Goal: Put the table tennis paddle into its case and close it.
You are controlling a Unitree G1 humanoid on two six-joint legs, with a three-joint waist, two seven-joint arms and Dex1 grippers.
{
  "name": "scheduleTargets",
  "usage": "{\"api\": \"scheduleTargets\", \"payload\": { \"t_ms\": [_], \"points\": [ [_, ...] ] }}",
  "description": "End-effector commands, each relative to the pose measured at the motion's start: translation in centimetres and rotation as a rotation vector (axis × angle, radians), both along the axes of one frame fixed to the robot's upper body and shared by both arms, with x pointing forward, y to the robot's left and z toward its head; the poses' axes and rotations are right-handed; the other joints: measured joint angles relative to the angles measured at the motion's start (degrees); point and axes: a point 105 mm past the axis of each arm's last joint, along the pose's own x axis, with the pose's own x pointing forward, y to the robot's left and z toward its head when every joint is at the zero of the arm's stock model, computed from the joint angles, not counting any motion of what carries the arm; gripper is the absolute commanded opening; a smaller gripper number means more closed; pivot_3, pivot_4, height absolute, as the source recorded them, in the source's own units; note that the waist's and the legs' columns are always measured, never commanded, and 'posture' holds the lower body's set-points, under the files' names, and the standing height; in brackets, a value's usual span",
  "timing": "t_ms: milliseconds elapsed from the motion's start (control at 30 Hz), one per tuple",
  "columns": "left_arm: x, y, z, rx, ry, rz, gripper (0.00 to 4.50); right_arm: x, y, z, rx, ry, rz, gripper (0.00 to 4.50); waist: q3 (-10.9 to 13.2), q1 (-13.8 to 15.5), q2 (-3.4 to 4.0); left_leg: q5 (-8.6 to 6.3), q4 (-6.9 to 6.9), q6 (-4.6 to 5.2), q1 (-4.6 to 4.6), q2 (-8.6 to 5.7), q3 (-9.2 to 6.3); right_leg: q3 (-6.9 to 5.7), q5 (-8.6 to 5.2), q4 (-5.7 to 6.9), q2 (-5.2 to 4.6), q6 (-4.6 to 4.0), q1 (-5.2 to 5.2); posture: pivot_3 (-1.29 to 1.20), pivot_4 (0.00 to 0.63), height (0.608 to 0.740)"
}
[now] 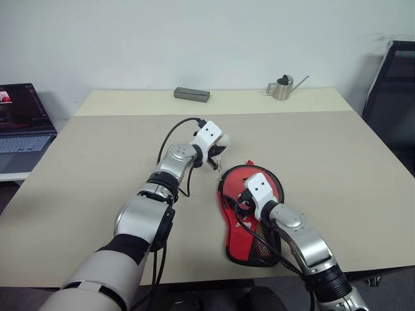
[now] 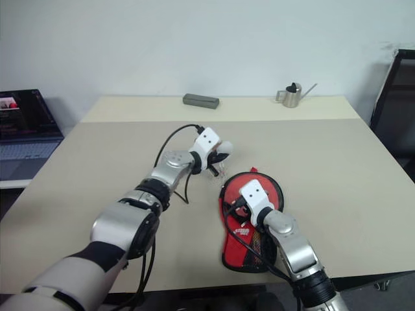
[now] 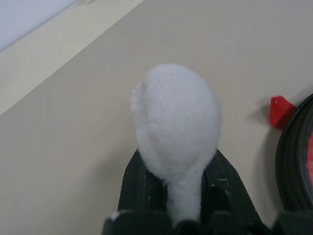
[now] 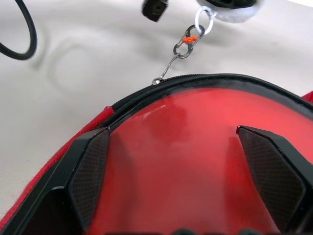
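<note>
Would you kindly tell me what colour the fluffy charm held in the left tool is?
The pom-pom charm is white, clearest in the left wrist view.

No readable text anywhere. The case (image 2: pixel 249 223) has a small white logo patch on its red side near the mesh, too small to make out. The laptop (image 1: pixel 23 126) screen at the left shows some red and dark content, nothing legible. The grey block (image 1: pixel 192 94) and the metal watering can (image 1: pixel 283 87) carry no markings.
</note>
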Motion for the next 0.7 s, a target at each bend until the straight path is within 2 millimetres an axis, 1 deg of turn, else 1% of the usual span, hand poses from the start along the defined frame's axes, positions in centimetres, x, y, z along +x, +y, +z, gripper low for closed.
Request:
{"api": "scheduleTargets", "payload": {
  "t_ms": [33,333,567,700],
  "points": [
    [0.7,-1.5,3.0,-0.029,-0.102,0.017,0.28,-2.6,-0.5,-5.6,-0.091,0.222,-0.019,4.50,0.00,0.20,0.00,0.00,0.00,0.00,0.00,0.00,0.00,0.00,0.00,-0.01,-0.01,0.00,0.00,0.00,0.150,0.740],
    [1.0,-2.8,3.4,-0.006,-0.132,0.071,0.28,-4.5,-0.5,-5.9,-0.087,0.258,-0.067,4.50,-0.01,0.83,-0.02,-0.02,-0.06,-0.02,-0.03,-0.01,-0.01,-0.01,-0.19,-0.09,-0.03,0.31,0.00,0.00,0.150,0.740],
    [1.1,-3.2,3.5,0.027,-0.159,0.082,0.28,-5.6,-0.9,-6.3,-0.089,0.281,-0.106,4.50,-0.02,0.94,-0.04,-0.11,-0.08,-0.07,-0.08,-0.03,-0.02,-0.02,-0.17,-0.18,-0.08,0.26,0.00,0.00,0.150,0.740],
    [1.1,-3.9,3.8,0.052,-0.181,0.092,0.28,-6.2,-1.3,-6.3,-0.093,0.293,-0.128,4.50,-0.04,1.23,-0.07,-0.18,-0.08,-0.17,-0.11,-0.04,-0.04,-0.05,-0.21,-0.32,-0.08,0.32,0.02,0.00,0.150,0.740]
  ]
}}
